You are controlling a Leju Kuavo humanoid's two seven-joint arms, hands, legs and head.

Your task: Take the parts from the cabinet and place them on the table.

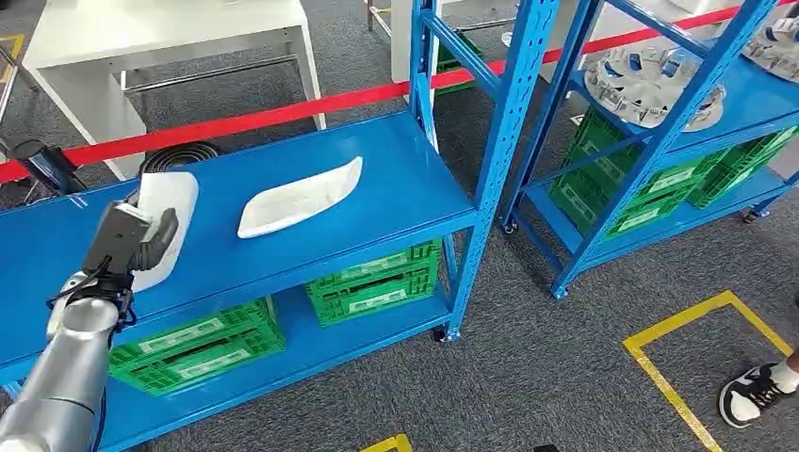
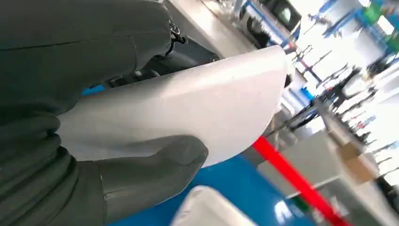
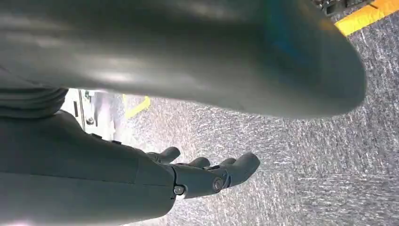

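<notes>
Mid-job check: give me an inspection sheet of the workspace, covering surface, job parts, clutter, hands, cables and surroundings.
Surface: blue shelf of the rack, top level.
Job's things: one white part held in the left hand; a second white part lies loose on the shelf beside it.
Clutter: green crates on the lower level.
Hands: left hand grips the first part, thumb over its edge; right hand hangs above the carpet, fingers apart, holding nothing.
Cables: a black ribbed hose behind the shelf.
Surroundings: red barrier tape, white table, second blue rack, a person's shoe.
</notes>
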